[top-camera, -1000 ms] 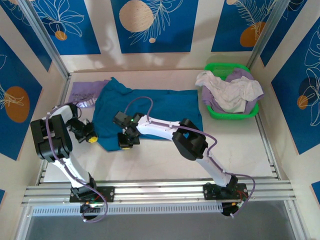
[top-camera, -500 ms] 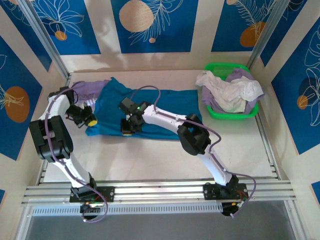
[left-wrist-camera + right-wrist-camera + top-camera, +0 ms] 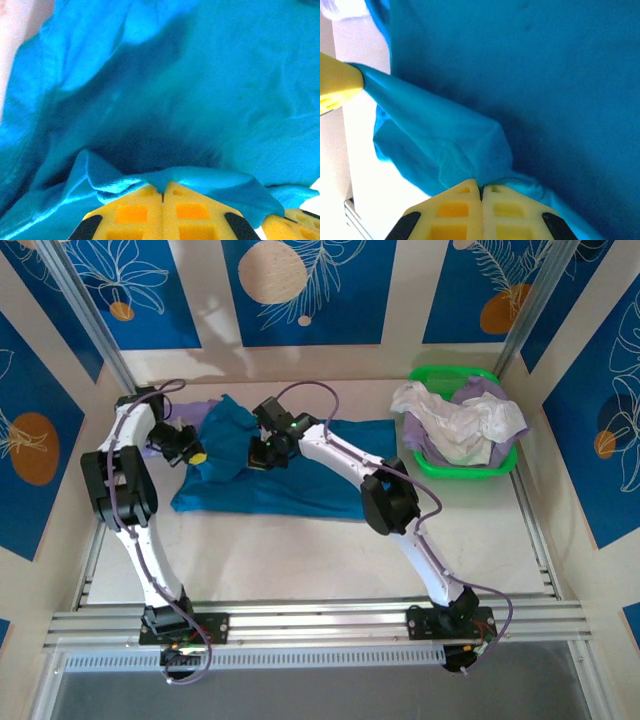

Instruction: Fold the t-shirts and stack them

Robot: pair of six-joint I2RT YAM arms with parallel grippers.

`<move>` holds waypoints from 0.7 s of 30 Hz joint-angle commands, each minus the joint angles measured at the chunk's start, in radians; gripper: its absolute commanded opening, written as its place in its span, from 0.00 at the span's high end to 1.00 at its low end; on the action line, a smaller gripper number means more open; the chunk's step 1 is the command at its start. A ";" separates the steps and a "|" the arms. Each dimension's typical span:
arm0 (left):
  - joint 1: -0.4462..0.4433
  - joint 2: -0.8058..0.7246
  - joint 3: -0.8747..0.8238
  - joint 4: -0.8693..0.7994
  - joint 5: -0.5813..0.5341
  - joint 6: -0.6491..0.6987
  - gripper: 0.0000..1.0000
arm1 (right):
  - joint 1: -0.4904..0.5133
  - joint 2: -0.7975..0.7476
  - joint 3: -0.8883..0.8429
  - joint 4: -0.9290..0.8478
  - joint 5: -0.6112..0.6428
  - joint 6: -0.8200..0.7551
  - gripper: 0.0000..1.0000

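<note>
— How is the light over the table?
— Bright, even, from above; my arms cast only faint, soft shadows.
— And up close?
— The teal t-shirt glows oversaturated, with a dark shadow under its fold. My right gripper is blurred, and bare table beside it glares white.

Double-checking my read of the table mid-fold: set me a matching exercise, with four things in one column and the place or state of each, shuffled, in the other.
Things:
1. teal t-shirt
2. lavender t-shirt
3. green basket
4. white t-shirt

Places or states:
A. stands at the table's far right
B. pinched by the left gripper and the right gripper
C. heaped in the basket
D. lies far left, beside the teal one

Pairs: 1-B, 2-D, 3-A, 4-C
</note>
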 commanded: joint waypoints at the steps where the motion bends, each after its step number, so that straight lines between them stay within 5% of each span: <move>1: -0.015 0.061 0.095 -0.008 0.057 -0.056 0.84 | -0.042 0.066 0.081 -0.011 -0.063 -0.017 1.00; 3: -0.015 0.090 0.130 0.012 0.096 -0.086 0.68 | -0.064 0.085 0.116 -0.018 -0.080 -0.020 0.93; 6: -0.015 0.068 0.140 0.071 0.110 -0.134 0.68 | -0.081 0.066 0.138 -0.037 -0.064 -0.054 0.69; 8: -0.016 0.041 0.140 0.082 0.109 -0.146 0.68 | -0.092 0.039 0.129 -0.055 -0.060 -0.067 0.62; 21: -0.062 -0.101 -0.158 0.094 -0.021 -0.036 0.64 | -0.091 -0.357 -0.433 0.095 -0.038 -0.063 0.59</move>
